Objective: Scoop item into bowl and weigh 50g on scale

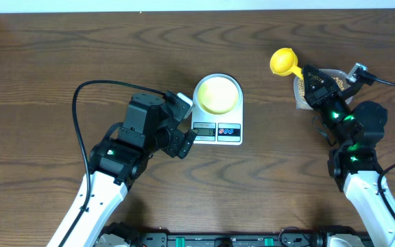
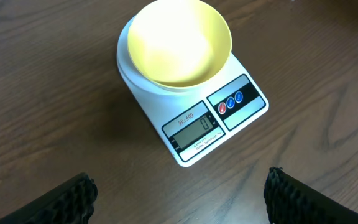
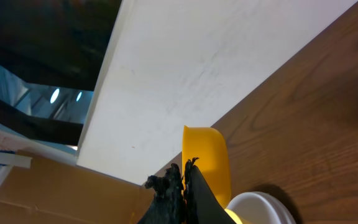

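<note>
The pale-yellow bowl [image 1: 217, 94] [image 2: 178, 43] sits empty on the white scale [image 1: 217, 130] [image 2: 229, 118], whose display reads 0. My left gripper [image 1: 184, 125] [image 2: 179, 199] hovers just left of the scale's display edge, open, with nothing between its fingers. At the right, my right gripper [image 1: 312, 81] [image 3: 185, 169] is shut on the handle of a yellow scoop [image 1: 282, 62] [image 3: 207, 160], which it holds above the table. Tan beans [image 1: 298, 89] show in a clear container [image 1: 337, 74], mostly hidden under that gripper.
The dark wooden table [image 1: 60, 62] ends at a white wall [image 3: 197, 68] along its far edge. A black cable [image 1: 77, 116] loops left of the left arm. A white round rim [image 3: 263, 208] shows at the bottom of the right wrist view.
</note>
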You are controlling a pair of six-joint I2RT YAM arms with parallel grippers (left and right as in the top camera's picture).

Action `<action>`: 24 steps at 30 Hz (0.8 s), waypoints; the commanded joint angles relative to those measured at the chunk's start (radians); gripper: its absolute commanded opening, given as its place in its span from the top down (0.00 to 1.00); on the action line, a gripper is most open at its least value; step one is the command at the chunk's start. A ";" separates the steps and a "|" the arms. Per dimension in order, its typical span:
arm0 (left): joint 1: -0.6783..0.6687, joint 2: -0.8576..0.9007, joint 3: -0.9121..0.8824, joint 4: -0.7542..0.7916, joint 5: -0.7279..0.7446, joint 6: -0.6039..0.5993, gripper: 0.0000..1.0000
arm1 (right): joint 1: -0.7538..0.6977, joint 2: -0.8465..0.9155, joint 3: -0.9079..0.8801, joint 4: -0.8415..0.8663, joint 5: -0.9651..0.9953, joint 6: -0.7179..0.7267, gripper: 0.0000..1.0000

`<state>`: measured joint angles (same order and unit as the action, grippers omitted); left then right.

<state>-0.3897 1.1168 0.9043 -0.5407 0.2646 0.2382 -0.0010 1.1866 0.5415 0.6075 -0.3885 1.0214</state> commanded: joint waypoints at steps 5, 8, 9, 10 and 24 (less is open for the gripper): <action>0.004 0.002 -0.019 0.004 0.016 0.016 0.12 | -0.005 0.002 0.014 0.002 0.016 -0.032 0.99; 0.004 0.002 -0.019 0.004 0.016 0.015 0.12 | -0.005 0.002 0.014 0.002 0.017 -0.032 0.99; 0.004 0.002 -0.019 0.004 0.016 0.015 0.12 | -0.005 0.002 0.014 0.003 0.018 -0.032 0.99; 0.004 0.002 -0.019 0.004 0.016 0.015 0.12 | -0.005 0.002 0.014 0.003 0.021 -0.032 0.99; 0.004 0.002 -0.019 0.004 0.016 0.015 0.12 | -0.005 0.002 0.014 0.010 0.086 -0.032 0.99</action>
<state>-0.3897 1.1168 0.9043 -0.5407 0.2646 0.2405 -0.0010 1.1866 0.5415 0.6109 -0.3389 1.0088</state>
